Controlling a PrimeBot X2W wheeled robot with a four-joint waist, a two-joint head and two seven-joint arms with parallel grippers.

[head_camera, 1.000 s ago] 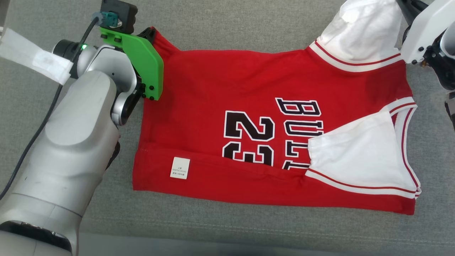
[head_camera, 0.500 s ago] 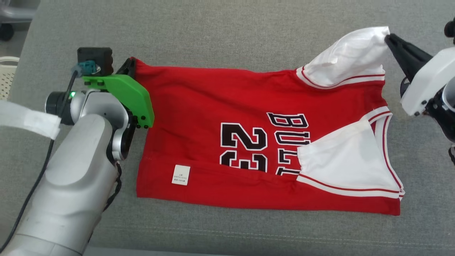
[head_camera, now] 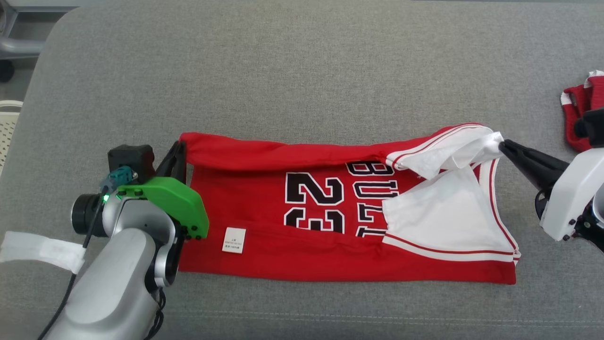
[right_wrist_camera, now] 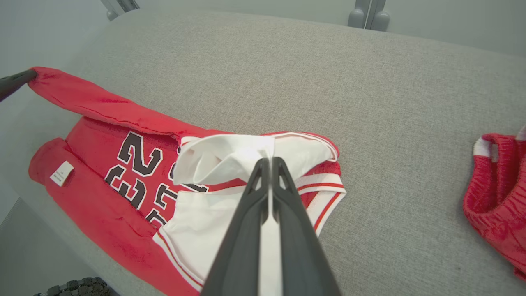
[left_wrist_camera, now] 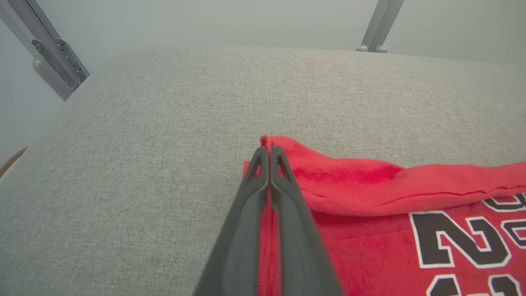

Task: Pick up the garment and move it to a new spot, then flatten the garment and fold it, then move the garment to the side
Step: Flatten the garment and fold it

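The garment (head_camera: 302, 245) is a red basketball jersey with white sleeves and a black "23", lying across the grey cushion. Its far edge is lifted and folded toward me. My left gripper (head_camera: 178, 152) is shut on the garment's far left corner (left_wrist_camera: 271, 144). My right gripper (head_camera: 503, 145) is shut on the white sleeve (head_camera: 453, 148) at the far right corner. In the right wrist view the gripper (right_wrist_camera: 267, 161) pinches bunched white cloth (right_wrist_camera: 230, 158). The near fold with a white label (head_camera: 234, 240) lies flat.
A second red knitted cloth (head_camera: 578, 111) lies at the right edge of the grey cushion (head_camera: 302, 75), also seen as a red heap (right_wrist_camera: 497, 197). Metal frame legs (left_wrist_camera: 53, 53) stand beyond the cushion's far edge. A pale basket (head_camera: 8, 127) sits at the left.
Both grippers have carried the garment's far edge toward me, folding it over the number. The head camera has also tilted, so more of the far cushion shows.
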